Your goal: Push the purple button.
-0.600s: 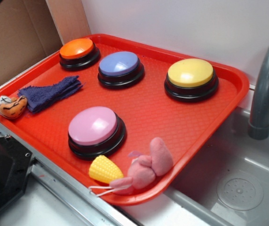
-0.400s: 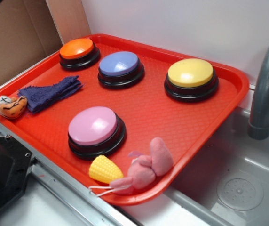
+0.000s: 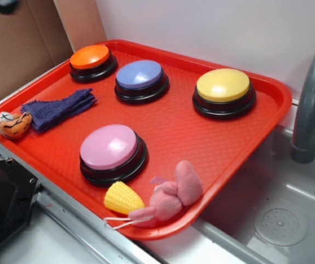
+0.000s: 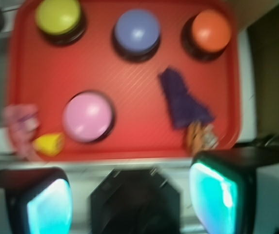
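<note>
Progress: nothing done yet, as judged; purple button [image 3: 140, 75] untouched, press and whole approach remain.

Gripper [image 4: 129, 197]: high above tray's near edge, well apart from button; jaws spread wide, holding nothing.

Tray [image 3: 174, 132], contents:
- 4 buttons: purple, far row, middle; orange [image 3: 90, 56]; yellow [image 3: 223, 84]; pink [image 3: 109, 146]
- cloth [image 3: 58, 108]
- corn [image 3: 122, 198]
- 2 plush toys [image 3: 171, 195]

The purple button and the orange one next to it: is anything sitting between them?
Nothing. In the exterior view only bare red tray separates the purple button from the orange button.
</note>
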Motion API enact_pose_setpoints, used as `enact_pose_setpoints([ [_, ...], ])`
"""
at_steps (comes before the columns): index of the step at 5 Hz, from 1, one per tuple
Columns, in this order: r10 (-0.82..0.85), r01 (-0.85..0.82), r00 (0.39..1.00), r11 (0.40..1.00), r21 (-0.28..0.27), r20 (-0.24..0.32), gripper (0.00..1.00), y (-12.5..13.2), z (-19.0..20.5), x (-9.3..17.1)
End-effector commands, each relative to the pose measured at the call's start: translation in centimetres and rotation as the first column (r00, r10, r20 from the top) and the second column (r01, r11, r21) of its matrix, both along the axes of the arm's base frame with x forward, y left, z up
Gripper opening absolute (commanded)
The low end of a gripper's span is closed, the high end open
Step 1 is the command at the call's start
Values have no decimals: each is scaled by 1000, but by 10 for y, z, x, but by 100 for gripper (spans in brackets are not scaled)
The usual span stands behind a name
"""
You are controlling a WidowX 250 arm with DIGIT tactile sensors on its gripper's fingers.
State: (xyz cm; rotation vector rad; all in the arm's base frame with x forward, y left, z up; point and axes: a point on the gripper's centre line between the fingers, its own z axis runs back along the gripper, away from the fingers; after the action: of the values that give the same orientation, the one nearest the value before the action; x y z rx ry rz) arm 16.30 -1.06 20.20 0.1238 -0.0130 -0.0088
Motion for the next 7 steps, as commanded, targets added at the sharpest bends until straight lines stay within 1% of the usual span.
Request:
enact_pose_setpoints([
  [1, 38, -40, 997, 999, 32, 65, 100, 6, -54, 98],
  [2, 135, -136, 989, 991, 13, 60, 100, 30, -79, 111],
  [3, 152, -153, 987, 988, 2, 44, 100, 46, -93, 125],
  [4, 195, -195, 980, 981, -2, 50, 100, 66, -114, 131],
  [5, 190, -189, 980, 982, -31, 55, 100, 65, -130, 137],
  [6, 181, -181, 983, 979, -96, -7, 100, 51, -154, 142],
  [7, 180, -181, 983, 978, -102, -18, 100, 51, -155, 142],
])
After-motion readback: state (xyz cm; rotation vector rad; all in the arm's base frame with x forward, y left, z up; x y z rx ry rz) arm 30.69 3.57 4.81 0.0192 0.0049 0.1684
